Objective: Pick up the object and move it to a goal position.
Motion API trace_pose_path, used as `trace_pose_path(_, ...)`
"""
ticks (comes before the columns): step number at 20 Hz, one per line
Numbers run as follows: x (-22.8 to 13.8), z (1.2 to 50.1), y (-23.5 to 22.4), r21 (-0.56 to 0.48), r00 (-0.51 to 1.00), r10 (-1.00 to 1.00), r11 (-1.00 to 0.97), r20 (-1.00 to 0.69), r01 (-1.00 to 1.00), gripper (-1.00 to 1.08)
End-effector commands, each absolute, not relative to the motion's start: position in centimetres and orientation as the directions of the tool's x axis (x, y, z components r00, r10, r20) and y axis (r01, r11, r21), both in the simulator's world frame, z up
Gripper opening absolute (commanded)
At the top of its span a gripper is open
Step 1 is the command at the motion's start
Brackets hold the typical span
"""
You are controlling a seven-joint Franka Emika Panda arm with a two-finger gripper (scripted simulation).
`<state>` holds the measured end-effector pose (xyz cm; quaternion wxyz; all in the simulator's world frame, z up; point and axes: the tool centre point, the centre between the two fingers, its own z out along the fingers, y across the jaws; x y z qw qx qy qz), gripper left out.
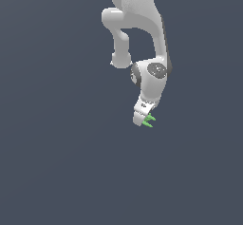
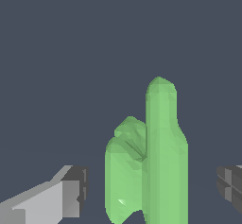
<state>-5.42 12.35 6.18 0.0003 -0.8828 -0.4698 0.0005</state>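
The object (image 1: 150,120) is a tiny bright green thing with thin prongs, sitting right at the tip of my white gripper (image 1: 144,121) in the exterior view. In the wrist view the object (image 2: 160,161) stands as one tall green prong with a shorter one beside it. It is between the two fingers of my gripper (image 2: 151,186). One finger (image 2: 71,192) and the other finger (image 2: 230,185) each stand apart from it, with a dark gap on both sides. The gripper is open around the object and does not touch it.
The arm's white links (image 1: 137,20) rise above the gripper toward the top of the exterior view. All around is a uniform dark grey-blue surface with no other objects, edges or marks in sight.
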Motion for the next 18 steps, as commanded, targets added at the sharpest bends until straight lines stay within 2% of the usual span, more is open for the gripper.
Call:
trace_pose_path(1, -5.39, 5.34, 12.35, 0.000, 0.558, 0.830, -0.558, 0.000, 0.830, 1.00)
trace_pose_path(5, -5.33, 4.91, 12.34, 0.000, 0.558, 0.830, -0.558, 0.000, 0.830, 1.00)
trace_pose_path(6, -5.33, 4.91, 12.34, 0.000, 0.558, 0.830, -0.558, 0.000, 0.830, -1.00)
trace_pose_path(18, -5.26, 5.08, 12.36, 0.001, 0.558, 0.830, -0.558, 0.000, 0.830, -1.00)
